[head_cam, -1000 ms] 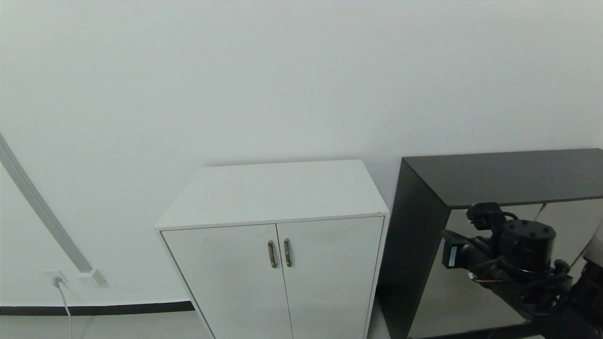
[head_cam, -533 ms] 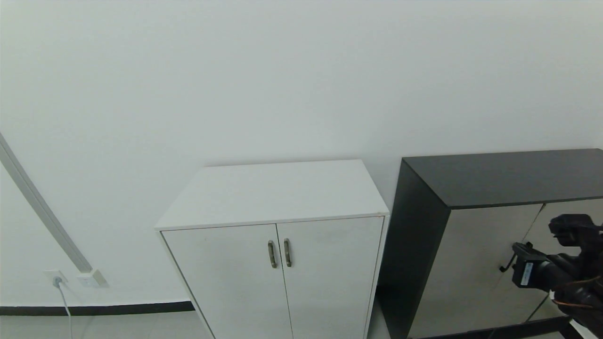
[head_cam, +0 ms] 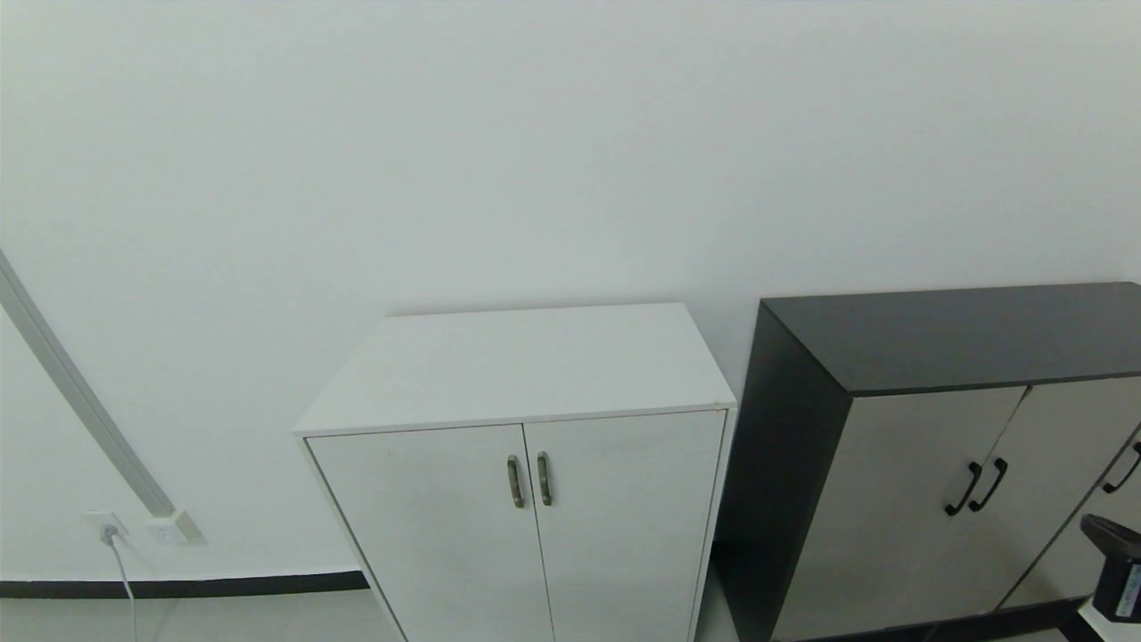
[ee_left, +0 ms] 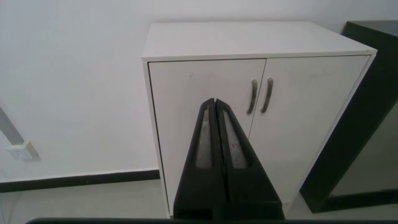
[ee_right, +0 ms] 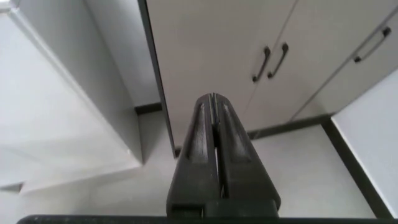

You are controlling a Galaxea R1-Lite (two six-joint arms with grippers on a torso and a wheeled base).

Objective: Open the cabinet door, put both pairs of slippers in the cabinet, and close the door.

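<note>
A white cabinet [head_cam: 517,366] stands against a pale wall in the middle of the scene, with both doors shut. Two slim metal handles [head_cam: 529,480] run upright just beside each other where the doors meet. Across a gap to its right is a dark cabinet [head_cam: 945,330] with grey doors and black handles [head_cam: 976,486], also shut.

The left gripper [ee_left: 215,102] hangs well short of the white cabinet and points at its left door, with its fingers pressed together. The right gripper [ee_right: 212,96] is low on the right, aimed down at the foot of the dark cabinet, and its fingers are likewise pressed together.

Likely risks: with two shut cabinets side by side, the arm could go to the wrong one. Because the white cabinet's handles sit so close together, a finger could catch both of them or slide off. Fingers pressed together cannot hook a handle until they part. A swinging door could also strike the arm.

The lower part of both cabinets and the floor before them are cut off in the head view. Where the slippers lie cannot be told.
</note>
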